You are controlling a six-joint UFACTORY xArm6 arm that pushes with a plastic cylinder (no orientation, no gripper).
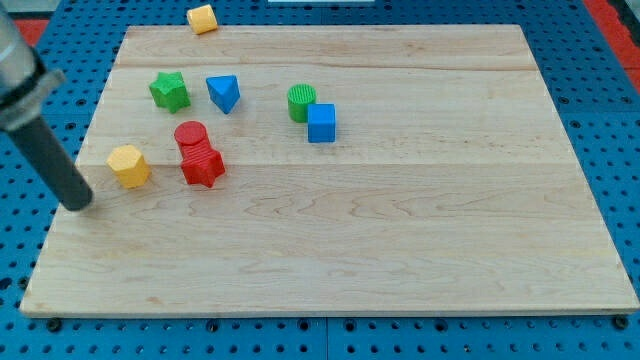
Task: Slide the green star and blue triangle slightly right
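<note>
The green star [169,91] lies near the board's upper left. The blue triangle [224,93] lies just to its right, with a small gap between them. My tip [78,203] rests on the board near its left edge, well below and to the left of the green star. It touches no block. The yellow hexagon [129,166] is the nearest block, up and to the right of my tip.
A red cylinder [190,135] and a red star [202,166] sit together below the blue triangle. A green cylinder [301,102] touches a blue cube [321,123] further right. A yellow block [202,18] lies across the wooden board's far edge at the view's top.
</note>
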